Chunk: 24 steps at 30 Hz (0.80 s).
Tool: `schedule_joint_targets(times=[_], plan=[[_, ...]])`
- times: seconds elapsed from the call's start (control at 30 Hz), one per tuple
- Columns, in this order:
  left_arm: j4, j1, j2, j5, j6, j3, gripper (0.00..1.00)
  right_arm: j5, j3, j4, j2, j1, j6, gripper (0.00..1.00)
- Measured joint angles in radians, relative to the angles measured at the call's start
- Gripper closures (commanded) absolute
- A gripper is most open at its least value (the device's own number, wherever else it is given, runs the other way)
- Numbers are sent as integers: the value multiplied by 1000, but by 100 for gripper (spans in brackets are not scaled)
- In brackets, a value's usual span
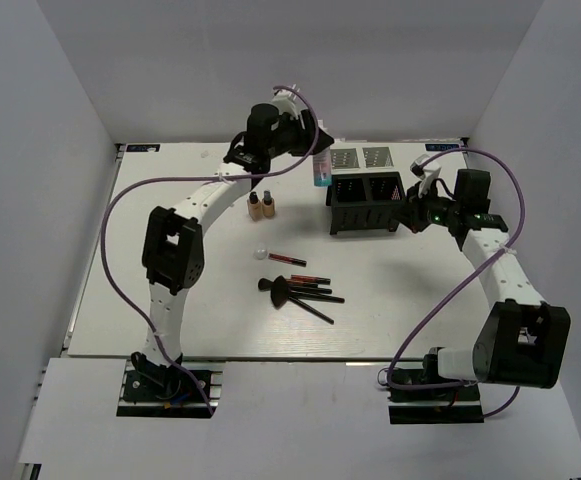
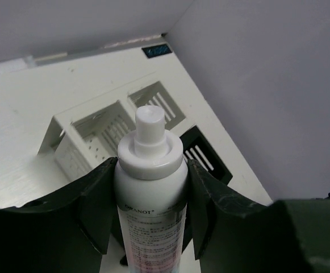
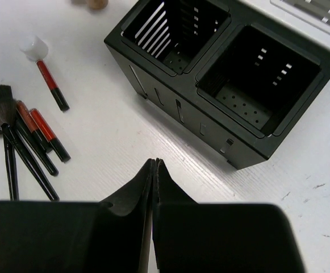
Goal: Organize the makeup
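The left gripper [image 1: 313,150] clamps the clear bottle [image 2: 151,193] between its jaws, white cap up. It holds the bottle off the worktop near the far edge, at the left end of the white box [image 1: 362,158] and the black box [image 1: 366,224]. The right gripper [image 3: 155,170] is just right of the black box, toward the right edge, its jaws pressed together on nothing. Two tan bottles [image 1: 262,206] stand side by side left of the black box. Mid-worktop lie the white jar [image 1: 262,254], touching one red pencil [image 1: 288,259], and nearer the near edge more pencils [image 1: 310,279] beside the brushes [image 1: 292,295], heads to the left
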Motion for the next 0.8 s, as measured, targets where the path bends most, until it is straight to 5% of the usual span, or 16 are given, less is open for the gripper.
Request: schedule_joint_targets(times=[0.4,0.8], plan=[[331,-51,161,-188,-19,142,100,6,-68,63,-42,0,32,100],[412,-84,246,-359,-11,180,100,5,-100,114,-53,0,46,100]])
